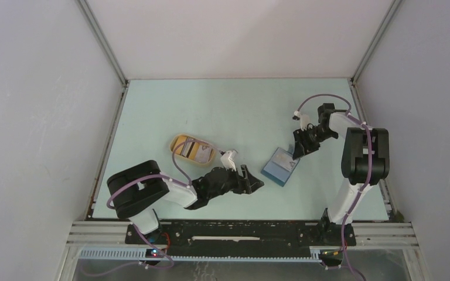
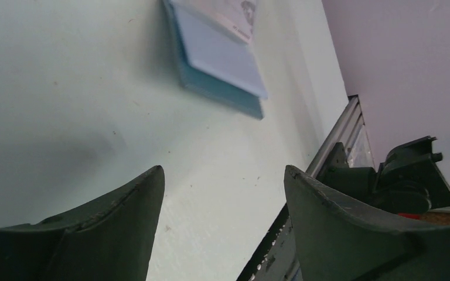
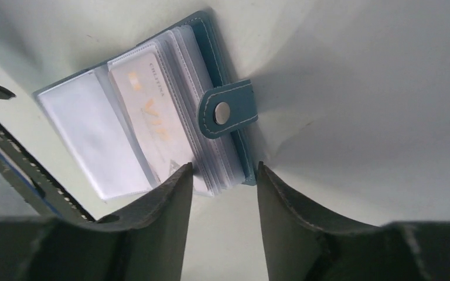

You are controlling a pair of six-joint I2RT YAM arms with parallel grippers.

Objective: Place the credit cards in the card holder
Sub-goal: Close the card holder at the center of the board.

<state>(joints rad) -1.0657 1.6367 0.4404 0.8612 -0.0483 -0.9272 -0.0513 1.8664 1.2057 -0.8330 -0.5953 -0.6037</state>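
The right gripper [image 3: 224, 170] is straddling the open card holder [image 3: 225, 111] lying right of centre on the table [image 1: 211, 105], one credit card [image 3: 146, 117] showing in its sleeve. I cannot tell if those jaws are pinching yet. The left gripper [image 2: 222, 175] is hovering released, empty.

place: lab robot cell | cue: white walls [image 1: 35, 117], aluminium frame [image 1: 102, 44]

Top view, far strip of table [image 1: 234, 105]: bare, free passage side to side. Mid-left: tan tray [image 1: 191, 148] in the way. Centre lane between tan tray and card holder [image 1: 280, 167]: partly blocked by left gripper [image 1: 256, 180], lying low. Right gripper [image 1: 296, 153] crowds the card holder's upper-right edge. Strip below the card holder: free.
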